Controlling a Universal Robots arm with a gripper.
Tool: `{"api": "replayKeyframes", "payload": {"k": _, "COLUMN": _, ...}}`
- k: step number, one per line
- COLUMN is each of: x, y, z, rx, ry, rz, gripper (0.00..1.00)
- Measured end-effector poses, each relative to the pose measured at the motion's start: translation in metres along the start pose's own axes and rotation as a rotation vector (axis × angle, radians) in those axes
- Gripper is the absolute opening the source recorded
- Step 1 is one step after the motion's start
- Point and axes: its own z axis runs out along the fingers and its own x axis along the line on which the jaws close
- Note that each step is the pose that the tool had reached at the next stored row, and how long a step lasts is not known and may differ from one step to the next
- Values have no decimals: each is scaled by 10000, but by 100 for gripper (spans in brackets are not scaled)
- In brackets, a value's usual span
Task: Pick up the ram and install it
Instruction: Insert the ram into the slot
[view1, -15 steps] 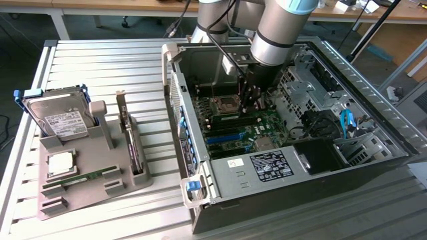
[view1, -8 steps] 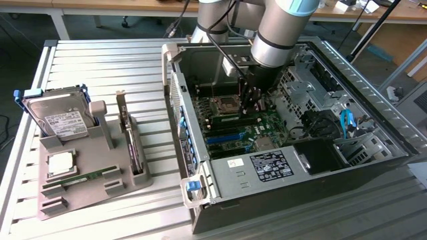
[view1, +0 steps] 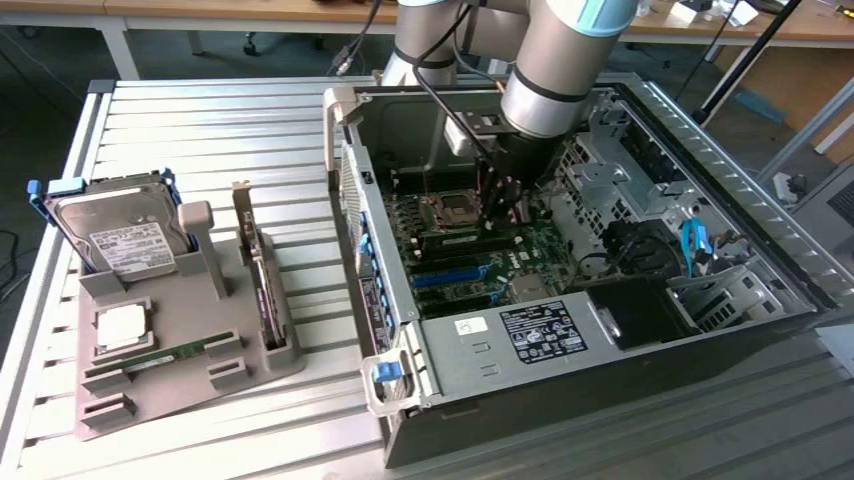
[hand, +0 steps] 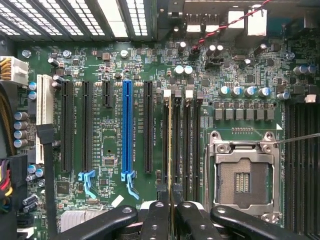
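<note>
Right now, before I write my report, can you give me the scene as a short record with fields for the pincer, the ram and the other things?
pincer: closed on the ram, low inside the open computer case
ram: thin stick seen on edge, lined up along the memory slots, beside the empty processor socket
seating: cannot tell whether it is pushed fully in
outside the case: gray tray holding a hard drive and an upright card

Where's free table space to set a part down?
Bare white slatted table beyond the grey parts tray, and on its near side. Crowded inside the open black computer case around the gripper.
</note>
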Motion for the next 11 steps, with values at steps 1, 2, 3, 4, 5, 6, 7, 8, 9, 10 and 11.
{"api": "replayKeyframes", "payload": {"k": 1, "x": 0, "y": 0, "z": 3, "rx": 0, "ry": 1, "rz": 0, "gripper": 13}}
{"api": "replayKeyframes", "payload": {"k": 2, "x": 1, "y": 0, "z": 8, "rx": 0, "ry": 1, "rz": 1, "gripper": 13}}
{"api": "replayKeyframes", "payload": {"k": 3, "x": 0, "y": -1, "z": 10, "rx": 1, "ry": 11, "rz": 1, "gripper": 13}}
{"api": "replayKeyframes", "payload": {"k": 4, "x": 0, "y": -1, "z": 11, "rx": 0, "ry": 28, "rz": 2, "gripper": 13}}
{"api": "replayKeyframes", "payload": {"k": 5, "x": 1, "y": -1, "z": 12, "rx": 0, "ry": 57, "rz": 2, "gripper": 13}}
{"api": "replayKeyframes", "payload": {"k": 6, "x": 1, "y": -1, "z": 14, "rx": 0, "ry": 98, "rz": 5, "gripper": 13}}
{"api": "replayKeyframes", "payload": {"k": 7, "x": 1, "y": -1, "z": 16, "rx": 0, "ry": 115, "rz": 6, "gripper": 13}}
{"api": "replayKeyframes", "payload": {"k": 8, "x": 1, "y": -1, "z": 17, "rx": -1, "ry": 116, "rz": 6, "gripper": 13}}
{"api": "replayKeyframes", "payload": {"k": 9, "x": 2, "y": -1, "z": 17, "rx": -1, "ry": 117, "rz": 6, "gripper": 13}}
{"api": "replayKeyframes", "payload": {"k": 10, "x": 1, "y": -1, "z": 20, "rx": 1, "ry": 114, "rz": 6, "gripper": 13}}
{"api": "replayKeyframes", "payload": {"k": 11, "x": 2, "y": -1, "z": 22, "rx": 0, "ry": 113, "rz": 6, "gripper": 13}}
